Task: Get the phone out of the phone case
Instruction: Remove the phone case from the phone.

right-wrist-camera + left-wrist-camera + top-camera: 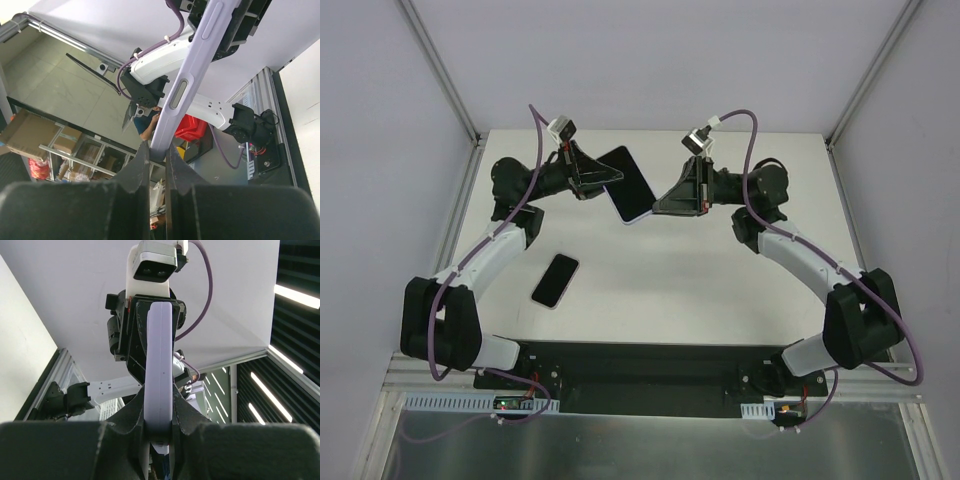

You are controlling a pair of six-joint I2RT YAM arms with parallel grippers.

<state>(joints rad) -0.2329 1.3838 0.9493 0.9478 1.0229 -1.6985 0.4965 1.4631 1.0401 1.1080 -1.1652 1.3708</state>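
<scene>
Phone case: lavender, held in the air between the two arms, above the far half of the surface and not touching it. From above it shows a dark glossy face inside a pale rim.
Phone inside: only that dark face hints at it. Both wrist views meet the case edge-on, so whether the phone is fully seated cannot be told.
Left fingers: closed on one end of the case. The left wrist view has the lavender edge wedged upright between the two dark fingers, and the lower end is hidden in the grip.
Right fingers: clamped on the opposite end. In the right wrist view the thin edge, with an oval side button, rises tilted out of the narrow slot between the fingers.
Far ends: in the left wrist view the case's far end shows in front of the other arm's black hardware; in the right one it runs out of the top of the picture.
Dark flat item: phone-shaped with a light rim, lying on the surface near the left arm and well apart from the case. It looks like a smartphone.
</scene>
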